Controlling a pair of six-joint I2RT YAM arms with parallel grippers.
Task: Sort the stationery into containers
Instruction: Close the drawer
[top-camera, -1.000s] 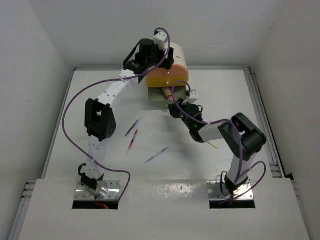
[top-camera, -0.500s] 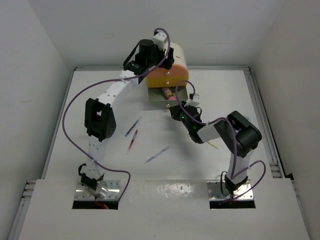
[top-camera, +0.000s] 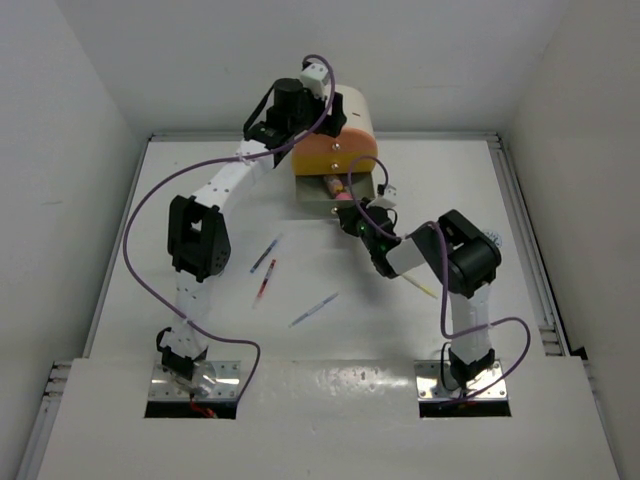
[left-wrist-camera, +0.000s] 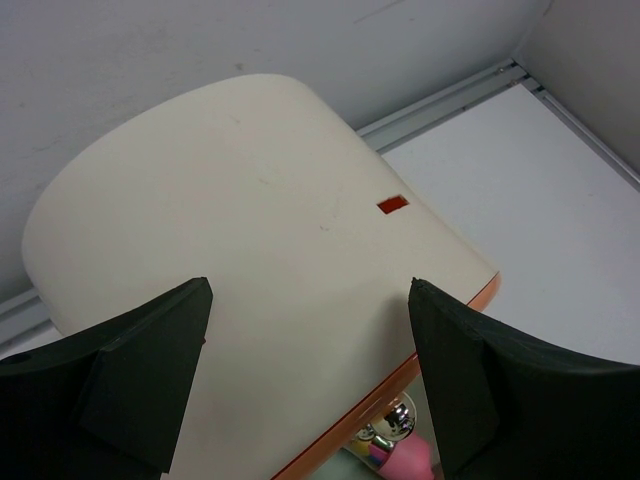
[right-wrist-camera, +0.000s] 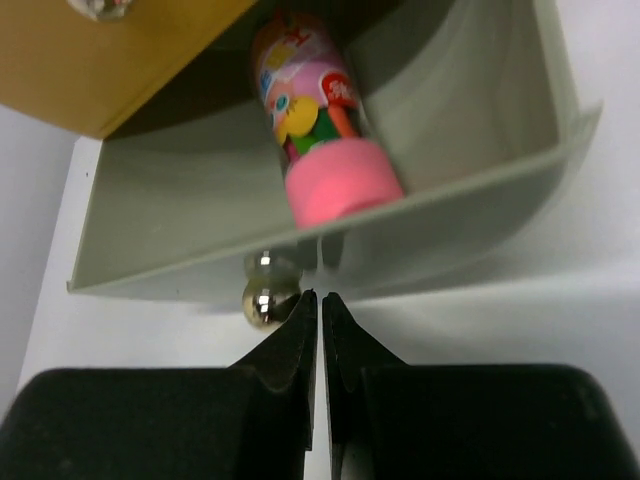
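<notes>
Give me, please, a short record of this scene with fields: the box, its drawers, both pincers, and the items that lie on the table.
box: cream box, arch top, far side of table
upper drawer: orange drawer, closed
lower drawer: open drawer, pink tube lying inside
left pincer: open, above the box top
right pincer: shut, nothing seen between the fingers, just in front of the open drawer, beside its knob
loose on table: blue pen, red pen, second blue pen, yellow stick

white table (top-camera: 380, 325) ringed by pale walls (top-camera: 450, 60); metal rails (top-camera: 518, 230) along its edges
</notes>
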